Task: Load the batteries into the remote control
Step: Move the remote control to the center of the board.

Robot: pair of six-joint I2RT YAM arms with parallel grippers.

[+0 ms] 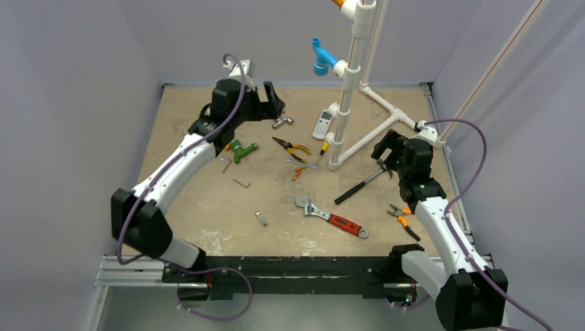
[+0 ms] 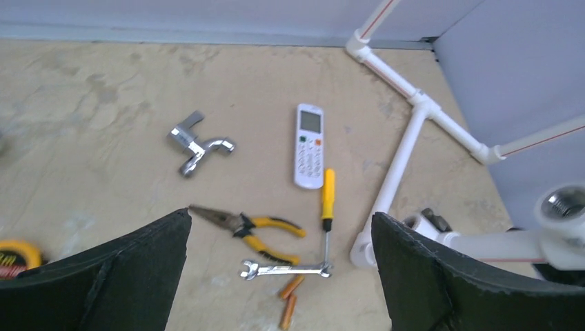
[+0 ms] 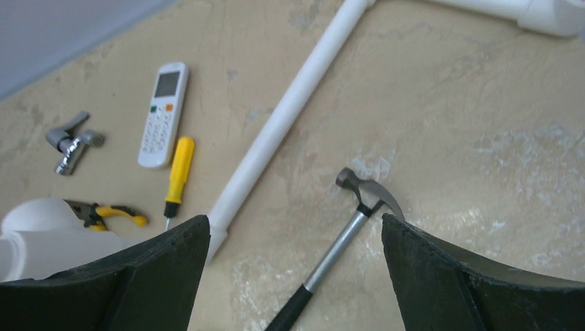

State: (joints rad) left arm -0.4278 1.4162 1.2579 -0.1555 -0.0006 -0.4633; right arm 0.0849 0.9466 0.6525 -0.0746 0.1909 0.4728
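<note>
Top: remote control lies on bench beside pipe frame; batteries near bench centre. Left wrist: left gripper spread wide, above pliers. Right wrist: right gripper spread wide over hammer.

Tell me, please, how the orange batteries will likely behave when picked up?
The batteries are small round cylinders lying flat, so they will probably roll if nudged. They look smooth and may slip when pinched. The wrench close beside them may crowd a grasp.
</note>
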